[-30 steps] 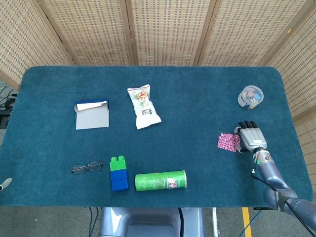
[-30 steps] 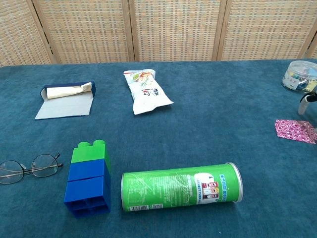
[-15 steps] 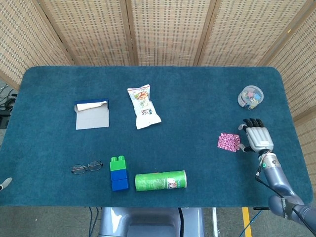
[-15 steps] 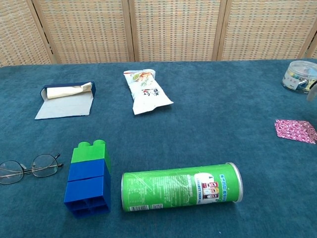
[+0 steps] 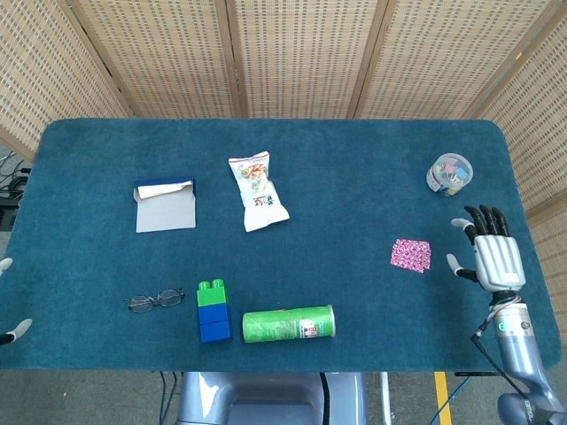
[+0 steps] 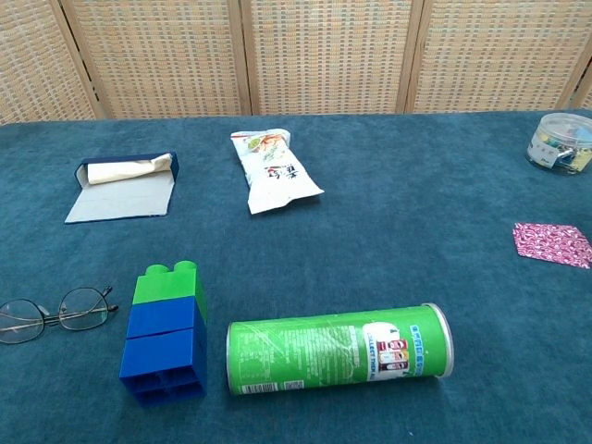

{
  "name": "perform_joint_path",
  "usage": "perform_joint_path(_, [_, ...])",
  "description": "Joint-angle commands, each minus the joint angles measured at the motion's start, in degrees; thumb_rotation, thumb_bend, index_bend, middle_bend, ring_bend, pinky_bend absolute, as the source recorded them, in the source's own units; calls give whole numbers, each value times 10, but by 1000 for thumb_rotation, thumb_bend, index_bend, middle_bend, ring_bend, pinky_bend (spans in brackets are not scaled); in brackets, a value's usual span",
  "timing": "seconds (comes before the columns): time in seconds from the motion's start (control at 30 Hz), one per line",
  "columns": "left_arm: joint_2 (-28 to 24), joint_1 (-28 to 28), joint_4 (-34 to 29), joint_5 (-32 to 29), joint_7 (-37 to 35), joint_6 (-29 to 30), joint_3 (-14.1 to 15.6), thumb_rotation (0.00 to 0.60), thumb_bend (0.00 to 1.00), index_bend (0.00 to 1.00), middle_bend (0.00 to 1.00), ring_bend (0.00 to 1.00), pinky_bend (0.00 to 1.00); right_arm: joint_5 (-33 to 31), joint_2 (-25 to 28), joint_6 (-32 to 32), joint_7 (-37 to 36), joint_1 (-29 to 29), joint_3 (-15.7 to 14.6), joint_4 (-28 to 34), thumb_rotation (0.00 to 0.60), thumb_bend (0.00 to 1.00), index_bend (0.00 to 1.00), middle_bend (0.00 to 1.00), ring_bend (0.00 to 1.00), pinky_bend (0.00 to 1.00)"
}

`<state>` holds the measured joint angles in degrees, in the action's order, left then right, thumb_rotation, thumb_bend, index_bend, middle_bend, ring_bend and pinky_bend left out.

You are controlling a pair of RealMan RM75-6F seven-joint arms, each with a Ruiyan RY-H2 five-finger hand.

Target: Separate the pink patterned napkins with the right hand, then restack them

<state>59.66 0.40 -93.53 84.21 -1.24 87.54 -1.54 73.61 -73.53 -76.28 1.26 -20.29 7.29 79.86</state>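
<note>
One small stack of pink napkins (image 5: 410, 255) lay flat on the blue table (image 5: 354, 177), near its right edge. My right hand (image 5: 492, 257) was off to the right of the napkins, not touching them. Its fingers (image 5: 485, 217) were spread apart and it held nothing. Only 2 little pale tips showed at the far left edge of the head view, so I could not tell how my left hand was.

Behind the napkins, toward the back corner, stood a clear round tub (image 5: 449, 173) with bright bits inside. Near the middle of the table lay a white snack bag (image 5: 257, 191). Left of it was a blue box (image 5: 165, 205) with its flap open. At the front lay a green can (image 5: 289, 324) on its side. Just beside it lay a block tower (image 5: 213, 310), green at the back and blue at the front. A pair of glasses (image 5: 154, 301) lay left of the blocks.
</note>
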Motion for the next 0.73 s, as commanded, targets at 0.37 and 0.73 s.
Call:
perform_joint_path(0.37, [7,-14,18,67,-8,-1,21,600,68,97,0,0,0,51,26,-83,1,74,-26,50,600,369,261,133,0,0])
perform_joint_path(0.73, [6,-28,9,91,-9,-6,25,600,70,97,0,0,0,54,32,-93,1,97,-24,60,600,365,261,134,0,0])
